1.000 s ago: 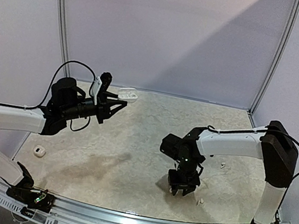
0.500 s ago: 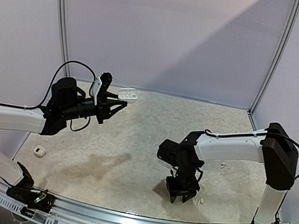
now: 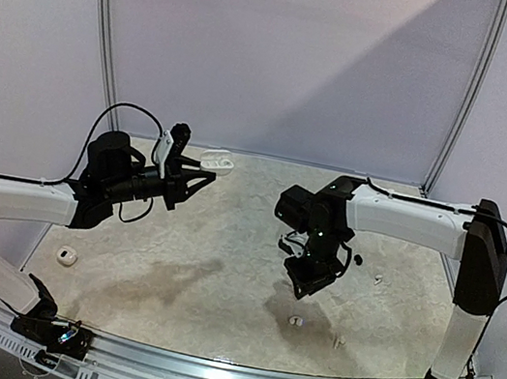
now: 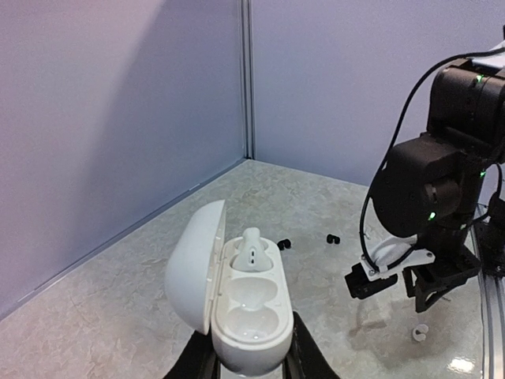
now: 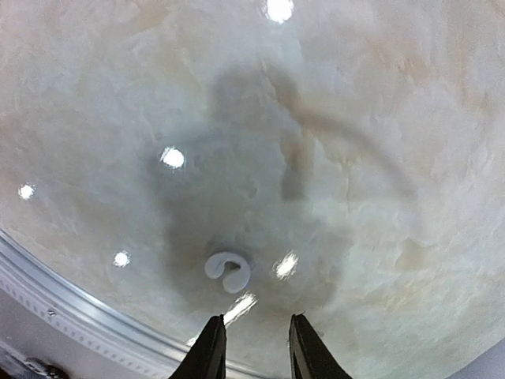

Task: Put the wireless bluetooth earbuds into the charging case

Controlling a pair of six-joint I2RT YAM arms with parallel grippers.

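Observation:
My left gripper is shut on the open white charging case, held in the air at the back left. In the left wrist view the case has its lid swung left. One white earbud sits in the far socket; the near socket is empty. My right gripper hangs open above the table with nothing between its fingers. A white earbud lies on the table below it, and in the right wrist view this earbud is just ahead of the fingertips.
Two more white earbuds lie on the right side of the table. Two black earbuds lie beyond the case. A second small white case rests at the left edge. The metal rail runs along the front.
My right gripper has risen from the table near the front edge and moved back, and its jaws have narrowed. A white earbud stays on the table. The left arm has not moved.

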